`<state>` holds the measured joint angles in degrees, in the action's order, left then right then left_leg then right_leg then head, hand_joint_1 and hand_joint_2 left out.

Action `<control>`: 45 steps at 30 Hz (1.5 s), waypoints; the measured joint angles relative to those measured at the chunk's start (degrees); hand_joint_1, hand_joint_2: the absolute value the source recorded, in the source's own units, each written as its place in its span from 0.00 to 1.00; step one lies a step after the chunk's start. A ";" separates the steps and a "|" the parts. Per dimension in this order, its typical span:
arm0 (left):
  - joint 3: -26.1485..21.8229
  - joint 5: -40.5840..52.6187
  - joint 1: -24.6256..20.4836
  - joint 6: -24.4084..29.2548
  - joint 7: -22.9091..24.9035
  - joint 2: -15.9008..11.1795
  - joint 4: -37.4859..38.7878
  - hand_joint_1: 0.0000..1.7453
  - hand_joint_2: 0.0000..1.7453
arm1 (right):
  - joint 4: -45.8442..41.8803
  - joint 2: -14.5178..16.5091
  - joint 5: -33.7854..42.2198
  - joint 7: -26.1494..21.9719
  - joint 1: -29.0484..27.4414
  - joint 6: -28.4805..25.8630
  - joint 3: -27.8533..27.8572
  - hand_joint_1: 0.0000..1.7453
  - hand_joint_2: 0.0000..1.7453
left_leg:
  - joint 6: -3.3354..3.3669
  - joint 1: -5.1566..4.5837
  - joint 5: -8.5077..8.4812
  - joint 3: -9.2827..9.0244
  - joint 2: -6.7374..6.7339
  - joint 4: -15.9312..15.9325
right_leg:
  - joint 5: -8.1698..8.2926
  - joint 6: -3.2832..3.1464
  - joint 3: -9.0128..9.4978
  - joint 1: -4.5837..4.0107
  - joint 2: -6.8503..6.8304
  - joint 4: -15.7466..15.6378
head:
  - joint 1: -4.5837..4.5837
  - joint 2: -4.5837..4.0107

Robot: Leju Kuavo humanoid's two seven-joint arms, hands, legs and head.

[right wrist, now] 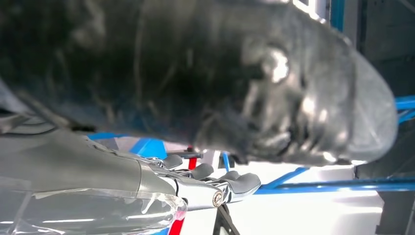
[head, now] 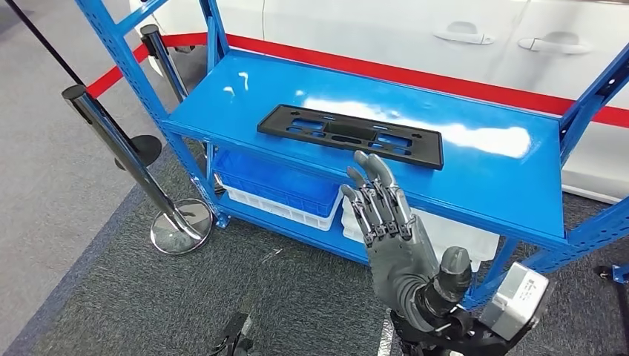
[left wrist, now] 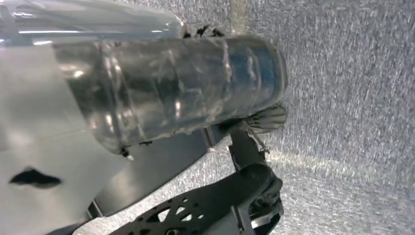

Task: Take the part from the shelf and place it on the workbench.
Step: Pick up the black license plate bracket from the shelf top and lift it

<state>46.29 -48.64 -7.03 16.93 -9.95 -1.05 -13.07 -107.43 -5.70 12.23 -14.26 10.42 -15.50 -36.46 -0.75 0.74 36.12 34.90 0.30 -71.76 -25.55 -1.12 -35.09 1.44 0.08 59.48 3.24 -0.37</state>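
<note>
- Part: flat black plastic plate, long narrow rectangle with rounded corners and several rectangular cut-outs through which the blue beneath shows. Matte finish.
- Location: lies flat on the top deck of the shelf, roughly mid-deck, nothing touching it.
- Orientation: long axis runs along the shelf's length, slightly skewed; in the head view its left end sits farther from the robot but nearer the front edge.
- Shelf: blue painted metal, glossy deck with bright glare patches, perforated uprights at the corners.
- Lower tier: a blue plastic bin on top of a white bin (ribbed sides), with another white container to their right.
- Right hand: raised in front of the shelf's front edge, just short of the part and not touching it. Fingers extended and slightly spread, holding nothing. Grey ribbed back, darker segmented fingers, metallic links; the right wrist view shows the fingers straight.
- Left hand: state cannot be told (the left wrist view is blurred, grey cover over carpet).
- Floor: dark grey coarse carpet, paler strip at left.
- Chrome stanchion with a round base stands left of the shelf; white car body with a red stripe behind.
</note>
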 joint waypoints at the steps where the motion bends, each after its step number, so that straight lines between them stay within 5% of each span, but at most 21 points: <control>1: 0.10 -0.08 0.15 0.03 -0.02 0.00 0.00 0.00 0.00 | 0.05 0.00 0.02 0.01 -0.06 -0.01 0.00 0.00 0.00 | -0.03 0.00 0.97 1.70 0.00 -1.03 | -0.57 -0.03 0.68 -0.07 0.10 -0.01 | 0.02 0.00; 3: 0.26 -0.16 0.37 0.02 -0.02 -0.01 0.00 0.00 0.00 | 0.17 0.00 0.12 0.04 -0.19 -0.03 0.00 0.00 0.00 | 0.20 -0.03 -0.88 2.82 0.00 1.79 | -1.77 0.04 2.35 -0.21 0.30 -0.01 | 0.03 0.00; 5: 0.32 -0.20 0.49 0.00 -0.08 -0.03 0.01 0.00 0.00 | 0.33 0.00 0.29 0.14 -0.28 -0.17 0.00 0.00 0.00 | 0.89 -0.26 -6.97 2.20 0.01 8.07 | -2.99 0.28 4.02 -0.38 0.38 0.04 | -0.06 0.00; 7: 0.43 -0.28 0.54 -0.03 -0.16 -0.05 0.03 0.00 0.00 | 0.57 0.00 0.51 0.21 -0.49 -0.32 -0.01 0.00 0.00 | 1.72 -0.78 -9.85 1.78 0.07 11.51 | -3.98 0.95 4.87 -0.49 0.50 0.08 | -0.12 0.01; 12: 0.56 -0.22 0.53 -0.30 -0.18 -0.07 0.04 0.00 0.00 | 0.89 0.00 0.84 0.22 -0.49 -0.26 -0.02 0.00 0.00 | 3.21 -0.74 -10.02 -0.98 0.11 13.16 | -5.51 2.34 4.78 -0.49 0.44 3.41 | -0.40 -0.01; 16: 0.62 -0.14 0.08 -0.30 -0.17 -0.02 0.04 0.00 0.00 | 1.01 -0.02 0.84 0.23 -0.54 -0.20 -0.02 0.00 0.00 | 3.96 -0.80 -8.81 -2.34 0.12 13.31 | -9.65 2.96 -2.83 -0.41 0.36 14.08 | -0.69 -0.01; 18: 0.66 -0.15 0.23 -0.30 -0.17 0.01 0.04 0.00 0.00 | 1.14 -0.02 0.84 0.24 -0.58 -0.19 -0.02 0.00 0.00 | 3.89 -0.80 -7.75 -3.54 0.18 13.27 | -7.68 2.94 -4.37 -0.39 0.33 13.08 | -0.70 0.00; 20: 0.68 -0.16 0.34 -0.30 -0.17 0.08 0.04 0.00 0.00 | 1.26 -0.03 0.79 0.34 -0.59 -0.10 -0.02 0.00 0.00 | 3.54 -0.79 -6.52 -5.04 0.27 13.28 | -2.27 2.63 -2.97 -0.47 0.29 6.35 | -0.70 0.00; 22: 0.69 -0.21 0.24 -0.30 -0.16 0.17 0.04 0.00 0.00 | 1.40 -0.07 0.68 0.60 -0.56 0.08 -0.02 0.00 0.00 | 2.92 -0.85 -5.52 -5.81 0.39 13.25 | 0.31 2.10 -2.07 -0.83 0.17 1.55 | -0.60 0.01; 26: 0.71 -0.31 -0.04 -0.31 -0.14 0.21 0.04 0.00 0.00 | 1.66 -0.16 0.29 1.63 -0.12 1.08 -0.14 0.00 0.00 | 1.71 -0.91 -4.76 -6.51 0.22 12.49 | 0.22 0.59 -0.62 -0.87 0.14 0.06 | -0.37 -0.01; 28: 0.72 -0.24 -0.28 -0.36 -0.18 0.20 0.04 0.00 0.00 | 1.90 -0.19 -0.21 2.32 0.61 2.03 -0.54 0.00 0.50 | 1.11 -0.74 -3.98 -4.16 0.12 8.20 | 0.09 0.17 0.82 -0.52 0.03 -0.84 | -0.13 0.00; 30: 0.72 -0.02 -0.53 -0.45 -0.19 0.23 0.04 0.00 0.00 | 2.32 -0.21 -1.13 3.26 1.52 2.90 -1.05 0.00 1.00 | 0.48 -0.45 -1.77 0.42 0.05 1.48 | -0.33 -0.04 1.66 -0.34 -0.08 -1.22 | 0.14 0.01; 32: 0.72 0.35 -0.64 -0.46 -0.03 0.24 0.04 0.00 0.00 | 3.05 -0.22 -2.73 4.50 2.57 3.54 -1.71 0.00 1.00 | -0.01 -0.11 -0.80 3.84 0.04 -1.56 | -1.01 -0.03 2.47 -0.19 0.01 -1.25 | 0.15 0.00; 33: 0.72 0.52 -0.72 -0.43 0.09 0.24 0.04 0.00 0.00 | 3.54 -0.22 -3.62 5.08 3.17 3.73 -2.15 0.00 1.00 | -0.20 0.04 -2.18 4.30 0.03 -0.39 | -1.43 0.08 3.02 -0.08 0.11 -1.25 | 0.15 0.00; 35: 0.72 0.80 -0.98 -0.39 0.28 0.24 0.04 0.00 0.00 | 4.55 -0.21 -5.26 6.10 4.28 4.01 -2.97 0.00 1.00 | -0.35 0.27 -8.08 3.13 0.00 6.29 | -2.36 0.52 4.21 0.15 0.22 -1.25 | 0.16 0.00; 37: 0.79 0.95 -1.29 -0.39 0.39 0.28 0.04 0.00 0.00 | 5.67 -0.16 -6.65 6.80 5.45 4.15 -3.83 0.00 1.00 | -0.13 0.10 -11.12 1.94 -0.06 11.65 | -3.12 1.19 4.85 0.14 0.25 -1.11 | 0.20 0.01; 42: 1.78 1.50 -1.94 -0.37 1.69 0.36 0.04 0.00 0.00 | 10.28 0.08 -12.05 10.04 8.93 3.76 -6.77 0.00 1.00 | 1.87 -0.09 -11.68 1.37 0.05 12.84 | -4.92 2.83 4.81 -0.04 0.11 -0.15 | 0.03 0.00; 45: 2.31 1.85 -2.36 -0.20 2.96 0.48 0.04 0.00 0.00 | 14.43 0.31 -17.53 13.63 11.15 2.20 -8.30 0.00 1.00 | 2.72 -0.19 -11.61 1.21 0.05 13.10 | -9.19 2.90 0.27 -0.21 0.02 8.70 | -0.13 -0.01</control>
<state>48.60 -46.79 -9.38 16.73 -6.99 -0.57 -13.03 -93.00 -5.40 -5.30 -0.64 21.56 -13.30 -44.76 1.97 0.55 24.51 36.11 0.35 -58.66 -34.74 1.78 -34.82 1.23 0.10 68.17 3.10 -0.37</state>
